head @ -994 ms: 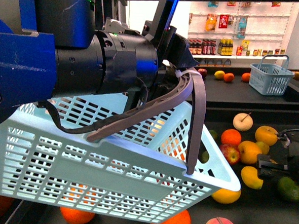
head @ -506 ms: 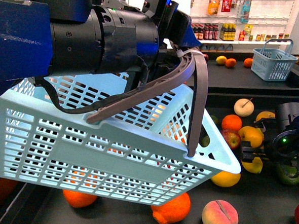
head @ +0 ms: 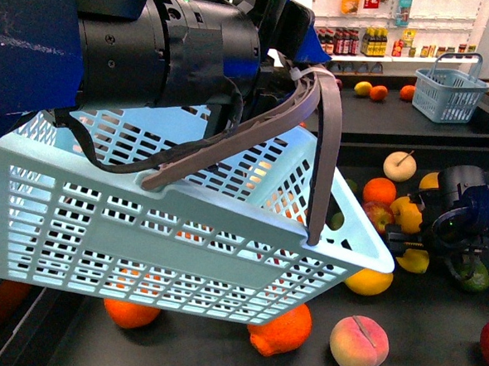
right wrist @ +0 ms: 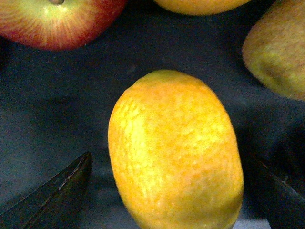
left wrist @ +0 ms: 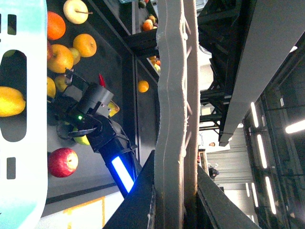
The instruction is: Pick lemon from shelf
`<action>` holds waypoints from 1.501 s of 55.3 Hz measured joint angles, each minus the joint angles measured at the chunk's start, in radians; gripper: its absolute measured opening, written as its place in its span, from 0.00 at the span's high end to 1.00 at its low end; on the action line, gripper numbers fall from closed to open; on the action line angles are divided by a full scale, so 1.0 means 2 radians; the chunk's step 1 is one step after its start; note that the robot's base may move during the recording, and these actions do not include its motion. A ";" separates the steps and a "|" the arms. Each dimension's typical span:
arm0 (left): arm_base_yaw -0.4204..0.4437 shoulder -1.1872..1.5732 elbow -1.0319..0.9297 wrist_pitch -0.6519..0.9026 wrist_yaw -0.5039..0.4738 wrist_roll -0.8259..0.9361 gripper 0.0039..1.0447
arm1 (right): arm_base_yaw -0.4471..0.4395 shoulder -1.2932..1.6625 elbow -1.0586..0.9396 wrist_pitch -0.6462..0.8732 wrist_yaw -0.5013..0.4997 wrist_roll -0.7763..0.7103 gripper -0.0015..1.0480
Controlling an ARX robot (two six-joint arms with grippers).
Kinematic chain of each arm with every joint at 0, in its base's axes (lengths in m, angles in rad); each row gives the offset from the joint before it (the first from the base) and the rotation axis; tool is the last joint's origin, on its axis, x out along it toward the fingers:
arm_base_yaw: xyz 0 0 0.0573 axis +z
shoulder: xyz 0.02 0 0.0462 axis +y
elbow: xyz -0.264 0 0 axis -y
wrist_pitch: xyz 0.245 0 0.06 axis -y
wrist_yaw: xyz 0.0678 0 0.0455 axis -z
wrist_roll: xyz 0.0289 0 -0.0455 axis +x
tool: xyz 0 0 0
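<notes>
While the left gripper (left wrist: 176, 164) is clamped on the grey handle (head: 325, 155) of the light-blue basket (head: 182, 254), the basket hangs tilted across most of the front view. The right gripper (head: 407, 243) stands over the lemon (right wrist: 176, 152), jaws apart, with one dark finger (right wrist: 57, 191) on each side of the fruit and a gap at each. The lemon lies on the black tray of the shelf (head: 434, 344), near a red apple (right wrist: 57, 19) and a dull olive fruit (right wrist: 281, 52). One second earlier, the lemon lay fully exposed, with the right gripper beside it at the frame edge. Now the gripper covers part of the lemon. The left grip on the handle is unchanged.
</notes>
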 joint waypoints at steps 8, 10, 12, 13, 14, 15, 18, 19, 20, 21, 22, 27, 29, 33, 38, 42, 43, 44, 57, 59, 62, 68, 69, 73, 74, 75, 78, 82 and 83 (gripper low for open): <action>0.000 0.000 0.000 0.000 0.000 0.000 0.89 | 0.002 0.009 0.021 -0.001 0.002 0.000 0.23; 0.000 0.000 0.000 0.000 0.000 0.000 0.89 | 0.002 0.012 0.027 -0.001 0.002 0.000 0.29; 0.000 0.000 0.000 0.000 0.000 0.000 0.89 | 0.003 0.013 0.031 0.000 0.002 -0.001 0.34; 0.000 0.000 0.000 0.000 0.000 0.000 0.89 | 0.004 0.013 0.033 0.002 0.002 -0.001 0.39; 0.000 0.000 0.000 0.000 0.000 0.000 0.89 | 0.004 0.013 0.033 0.002 0.002 -0.001 0.39; 0.000 0.000 0.000 0.000 0.000 0.000 0.89 | 0.004 0.013 0.034 0.003 0.002 -0.001 0.41; 0.000 0.000 0.000 0.000 0.000 0.000 0.89 | 0.004 0.013 0.036 0.004 0.002 -0.001 0.46; 0.000 0.000 0.000 0.000 0.000 0.000 0.89 | 0.005 0.013 0.037 0.004 0.002 -0.001 0.47; 0.000 0.000 0.000 0.000 0.000 0.000 0.89 | 0.005 0.013 0.037 0.005 0.002 -0.001 0.47; 0.000 0.000 0.000 0.000 0.000 0.000 0.89 | 0.005 0.013 0.037 0.005 0.002 -0.001 0.47; 0.000 0.000 0.000 0.000 0.000 0.000 0.89 | 0.005 0.013 0.038 0.005 0.002 -0.001 0.48; 0.000 0.000 0.000 0.000 0.000 0.000 0.89 | 0.005 0.003 0.018 0.022 0.002 -0.001 0.48; 0.000 0.000 0.000 0.000 0.000 0.000 0.89 | 0.004 -0.015 -0.017 0.047 0.002 -0.001 0.48; 0.000 0.000 0.000 0.000 0.000 0.000 0.89 | 0.004 -0.065 -0.107 0.101 0.001 -0.002 0.48; 0.000 0.000 0.000 0.000 0.000 0.000 0.89 | 0.002 -0.150 -0.231 0.168 -0.005 -0.008 0.48; 0.000 0.000 0.000 0.000 0.000 0.000 0.89 | -0.001 -0.222 -0.318 0.213 -0.015 -0.013 0.48; 0.000 0.000 0.000 0.000 0.000 0.000 0.89 | -0.002 -0.246 -0.344 0.227 -0.017 -0.016 0.48; 0.000 0.000 0.000 0.000 0.000 0.000 0.89 | -0.002 -0.259 -0.357 0.233 -0.018 -0.016 0.48; 0.000 0.000 0.000 0.000 0.000 0.000 0.89 | -0.005 -0.499 -0.594 0.303 -0.095 -0.009 0.48; 0.000 0.000 0.000 0.000 0.000 0.000 0.89 | -0.004 -0.534 -0.631 0.306 -0.115 -0.004 0.48; 0.000 0.000 0.000 0.000 0.000 0.000 0.89 | 0.001 -0.573 -0.672 0.306 -0.134 0.004 0.48; 0.000 0.000 0.000 0.000 0.000 0.000 0.89 | 0.014 -0.635 -0.742 0.306 -0.169 0.021 0.48; 0.000 0.000 0.000 0.000 0.000 0.000 0.89 | 0.018 -0.646 -0.754 0.308 -0.175 0.024 0.48; 0.000 0.000 0.000 0.000 0.000 0.000 0.89 | 0.030 -0.674 -0.787 0.314 -0.192 0.032 0.48; 0.000 0.000 0.000 0.000 0.000 0.000 0.89 | 0.034 -0.682 -0.798 0.317 -0.197 0.036 0.48; 0.000 0.000 0.000 0.000 0.000 0.000 0.89 | 0.036 -0.686 -0.802 0.318 -0.200 0.037 0.48; 0.000 0.000 0.000 0.000 0.000 0.000 0.89 | 0.048 -0.704 -0.823 0.324 -0.212 0.045 0.49; 0.000 0.000 0.000 0.000 0.000 0.000 0.89 | 0.069 -0.727 -0.850 0.334 -0.225 0.058 0.49; 0.000 0.000 0.000 0.000 0.000 0.000 0.89 | 0.074 -0.729 -0.854 0.336 -0.226 0.062 0.49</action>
